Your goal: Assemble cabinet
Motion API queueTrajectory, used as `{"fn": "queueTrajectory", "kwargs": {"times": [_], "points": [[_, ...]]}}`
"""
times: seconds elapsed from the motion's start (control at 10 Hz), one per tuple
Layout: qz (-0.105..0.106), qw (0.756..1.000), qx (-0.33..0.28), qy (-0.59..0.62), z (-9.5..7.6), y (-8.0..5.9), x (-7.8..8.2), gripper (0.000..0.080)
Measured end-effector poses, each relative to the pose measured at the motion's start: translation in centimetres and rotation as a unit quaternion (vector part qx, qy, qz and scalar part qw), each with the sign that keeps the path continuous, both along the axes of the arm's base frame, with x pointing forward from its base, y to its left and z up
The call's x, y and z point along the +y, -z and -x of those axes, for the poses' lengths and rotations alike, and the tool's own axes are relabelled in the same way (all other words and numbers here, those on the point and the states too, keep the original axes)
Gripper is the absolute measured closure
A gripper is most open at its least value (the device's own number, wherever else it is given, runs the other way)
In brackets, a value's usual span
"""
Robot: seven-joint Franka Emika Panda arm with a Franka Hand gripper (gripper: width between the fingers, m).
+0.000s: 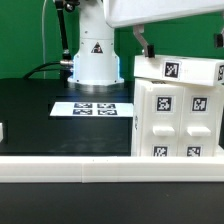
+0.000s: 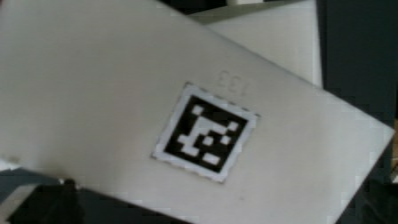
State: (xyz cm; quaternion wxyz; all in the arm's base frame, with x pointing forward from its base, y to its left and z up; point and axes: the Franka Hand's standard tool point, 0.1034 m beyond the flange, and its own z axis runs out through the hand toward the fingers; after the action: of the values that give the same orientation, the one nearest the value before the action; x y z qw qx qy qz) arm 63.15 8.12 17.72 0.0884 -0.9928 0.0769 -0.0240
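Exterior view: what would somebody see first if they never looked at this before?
First, the big white cabinet on the exterior view's right, dotted with square black-and-white tags. Above it hang the robot's dark fingers, spread wide and holding nothing. Behind, on the black table, lies the flat marker board in front of the white robot base.

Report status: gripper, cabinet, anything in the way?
Gripper open, above the cabinet, holding nothing. Cabinet upright at the exterior view's right, tagged panels facing camera. Marker board flat beside it, clear of the gripper.
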Motion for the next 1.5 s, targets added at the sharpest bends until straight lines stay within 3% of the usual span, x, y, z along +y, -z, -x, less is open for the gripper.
{"fn": "queueTrajectory", "kwargs": {"times": [0.3, 0.6, 1.1, 1.5], "points": [[0.020, 0.993, -0.007, -0.115, 0.4, 0.4, 0.1, 0.0002], [0.035, 0.970, -0.026, -0.239, 0.5, 0.6, 0.6, 0.0002], [0.049, 0.926, -0.043, -0.371, 0.7, 1.2, -0.1, 0.0002], [0.048, 0.936, -0.040, -0.347, 1.0, 1.7, 0.5, 0.0002]]}}
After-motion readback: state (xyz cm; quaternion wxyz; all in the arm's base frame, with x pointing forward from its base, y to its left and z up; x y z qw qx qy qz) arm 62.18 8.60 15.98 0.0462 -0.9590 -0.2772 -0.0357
